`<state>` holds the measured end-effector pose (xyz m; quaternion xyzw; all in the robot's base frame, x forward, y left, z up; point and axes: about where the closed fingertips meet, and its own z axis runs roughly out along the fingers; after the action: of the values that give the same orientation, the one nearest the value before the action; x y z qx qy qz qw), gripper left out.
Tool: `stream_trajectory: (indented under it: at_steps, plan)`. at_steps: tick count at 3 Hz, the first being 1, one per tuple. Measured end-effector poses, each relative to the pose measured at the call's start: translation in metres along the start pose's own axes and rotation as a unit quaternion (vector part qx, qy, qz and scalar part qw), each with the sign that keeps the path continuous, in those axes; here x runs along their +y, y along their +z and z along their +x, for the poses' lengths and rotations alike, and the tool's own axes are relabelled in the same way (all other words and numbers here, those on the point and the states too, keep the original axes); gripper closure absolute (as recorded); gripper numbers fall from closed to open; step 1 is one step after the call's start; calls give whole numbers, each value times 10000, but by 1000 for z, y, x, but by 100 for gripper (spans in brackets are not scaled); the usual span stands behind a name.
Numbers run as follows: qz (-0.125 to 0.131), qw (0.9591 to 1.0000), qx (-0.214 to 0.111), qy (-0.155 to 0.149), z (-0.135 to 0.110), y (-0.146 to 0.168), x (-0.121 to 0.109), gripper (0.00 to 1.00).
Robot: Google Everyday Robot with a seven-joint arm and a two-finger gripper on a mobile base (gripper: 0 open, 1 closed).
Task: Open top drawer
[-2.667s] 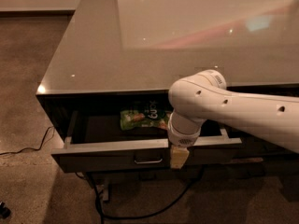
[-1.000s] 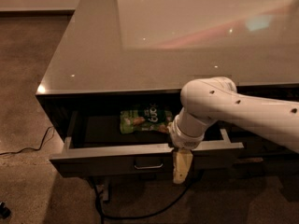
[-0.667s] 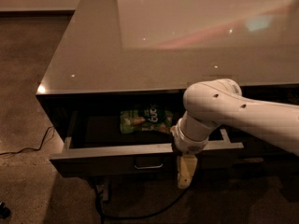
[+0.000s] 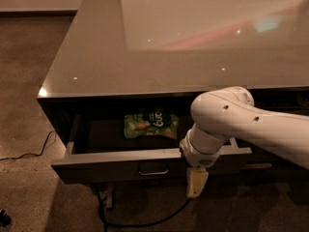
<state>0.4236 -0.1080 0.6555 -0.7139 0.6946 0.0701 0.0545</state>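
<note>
Only one camera view here, so here's what you've got. The top drawer [image 4: 111, 164] is open, sticking out from under the front edge of the tabletop [image 4: 96, 57], closer to the front-left corner. Inside you can see a green snack bag [image 4: 150, 124] lying flat on the floor of the drawer, toward the back. Your claw [image 4: 197, 182] hangs pointing down just in front of the drawer's dark front, to the right of the metal pull [image 4: 153, 170] and not touching it. I honestly can't tell if the claw's open or closed. The white arm [image 4: 241, 124] comes in from the right. A cable [image 4: 29, 154] lies on the carpet at left.
</note>
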Motion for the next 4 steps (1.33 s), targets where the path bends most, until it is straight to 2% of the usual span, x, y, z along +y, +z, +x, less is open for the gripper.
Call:
stream_trajectory:
  at_steps: [2,3,4]
  plan:
    - [-10,9998,178,-77,3,-6,21,65]
    - [-10,9998,178,-77,3,-7,21,88]
    - [-10,9998,178,-77,3,-7,21,86]
